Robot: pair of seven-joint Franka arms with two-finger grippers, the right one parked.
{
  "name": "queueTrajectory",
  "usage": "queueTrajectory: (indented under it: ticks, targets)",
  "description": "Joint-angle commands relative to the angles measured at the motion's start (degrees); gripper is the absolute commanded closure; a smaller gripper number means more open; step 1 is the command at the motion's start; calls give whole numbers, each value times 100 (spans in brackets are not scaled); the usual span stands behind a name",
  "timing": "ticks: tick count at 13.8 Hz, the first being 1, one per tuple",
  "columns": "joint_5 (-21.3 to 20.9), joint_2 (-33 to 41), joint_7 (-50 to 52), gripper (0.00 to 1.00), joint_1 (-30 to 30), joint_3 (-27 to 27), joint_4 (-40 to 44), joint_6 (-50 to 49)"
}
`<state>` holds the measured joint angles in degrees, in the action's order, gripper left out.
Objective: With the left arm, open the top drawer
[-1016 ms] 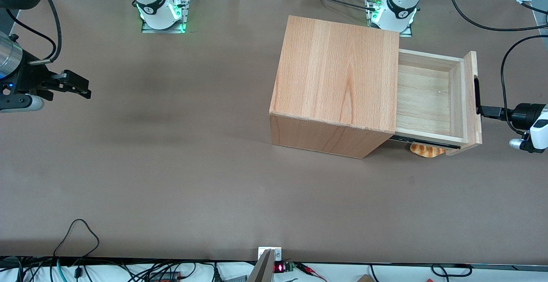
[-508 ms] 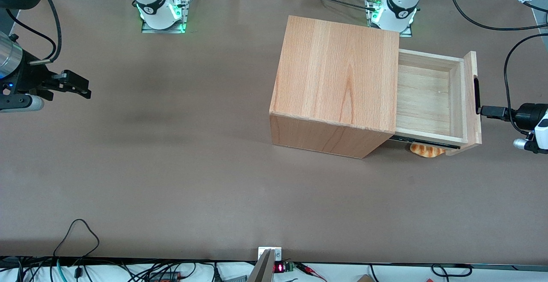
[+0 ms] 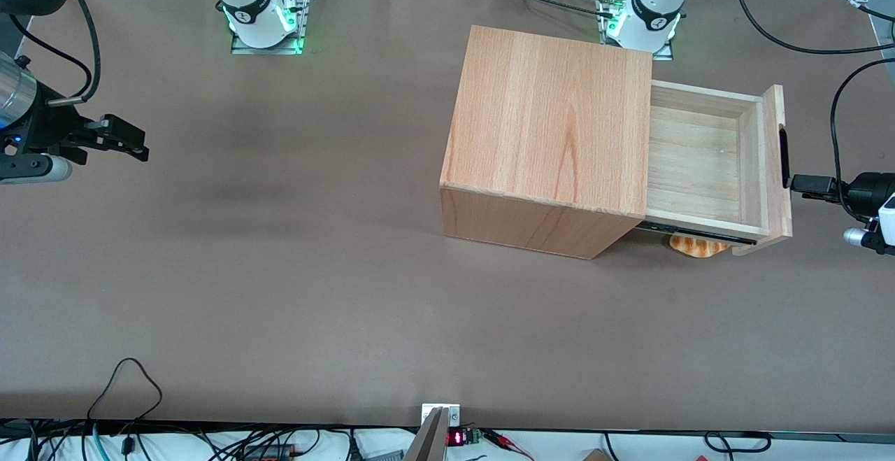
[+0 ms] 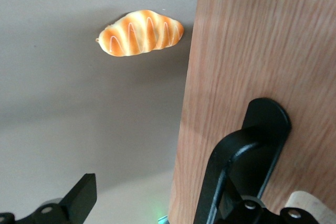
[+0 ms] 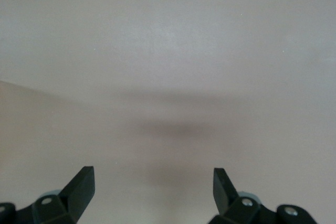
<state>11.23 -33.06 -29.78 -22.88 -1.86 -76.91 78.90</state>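
Out of the wooden cabinet (image 3: pixel 552 139), the top drawer (image 3: pixel 706 164) stood pulled well open. At its front panel, the left arm's gripper (image 3: pixel 804 185) had its jaws spread, one finger (image 4: pixel 231 171) hooked on the black handle (image 3: pixel 783 157). Beneath the drawer lay a toy croissant (image 4: pixel 139 32).

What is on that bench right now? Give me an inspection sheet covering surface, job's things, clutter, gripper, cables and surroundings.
Surface: brown table, no spills seen.
Job's things: top drawer pulled well out of the wooden casing; nothing seen inside it.
Clutter: toy croissant on the table beneath the pulled-out drawer.
Grippers: left gripper at the drawer's black handle, fingers apart, one finger against the handle.
Cables: black loop on the table's near edge; another cable above the working arm.
Surroundings: arm bases lit green.
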Motion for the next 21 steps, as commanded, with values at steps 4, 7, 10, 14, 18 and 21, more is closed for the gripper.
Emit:
queueTrajectory:
  ticks: [4,7,10,14,18,21]
  targets:
    - [-244,-201,-160,0,-120,19,458,143]
    - [-244,-236,-160,0,-155,19,563,248]
    - [-253,-227,-318,0,-156,37,563,337]
    - [-305,-166,-292,0,-156,28,695,188]
    - [-323,-34,-257,0,-156,11,906,-172]
    - [-402,247,-222,0,-94,-7,1019,-427]
